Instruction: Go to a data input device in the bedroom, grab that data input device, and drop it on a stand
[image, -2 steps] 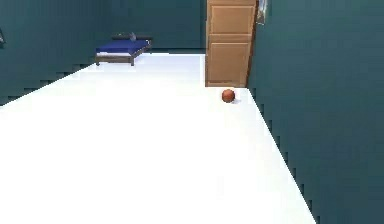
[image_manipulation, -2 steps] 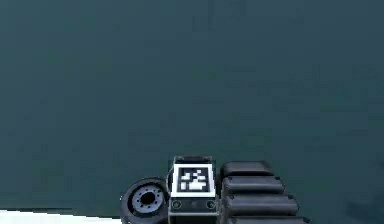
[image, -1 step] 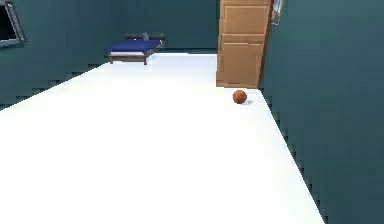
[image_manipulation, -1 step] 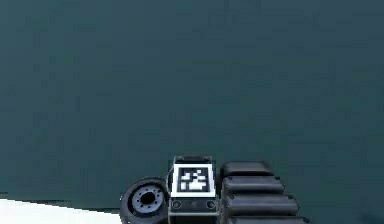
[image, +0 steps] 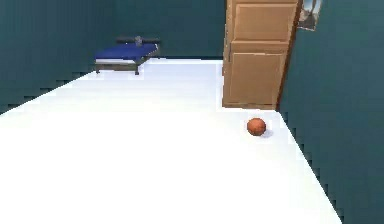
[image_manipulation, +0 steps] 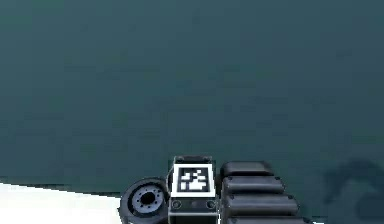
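Fwd view: a smooth white floor (image: 130, 140) is seen, bounded by flat dark teal walls (image: 50, 40). At the far left-centre a low bed (image: 128, 56) is set by the back wall, w/ a blue mattress on a thin grey frame. A small dark shape (image: 140, 42) is seen on its far end; whether that is the data input device cannot be told. At right a tall, boxy wooden cabinet (image: 260, 55) w/ panelled fronts is stood by the wall. A round orange ball (image: 257, 126) is lying on the floor just in front of it.

Arm side view: a plain teal wall, w/ a white floor strip at btm left. At btm centre a white square marker (image_manipulation: 195, 182) w/ black marks is seen. Ribbed dark arm segments (image_manipulation: 255, 192) are to its right and a dark wheel is to its left. The gripper's far end cannot be made out, so whether anything is held cannot be told.
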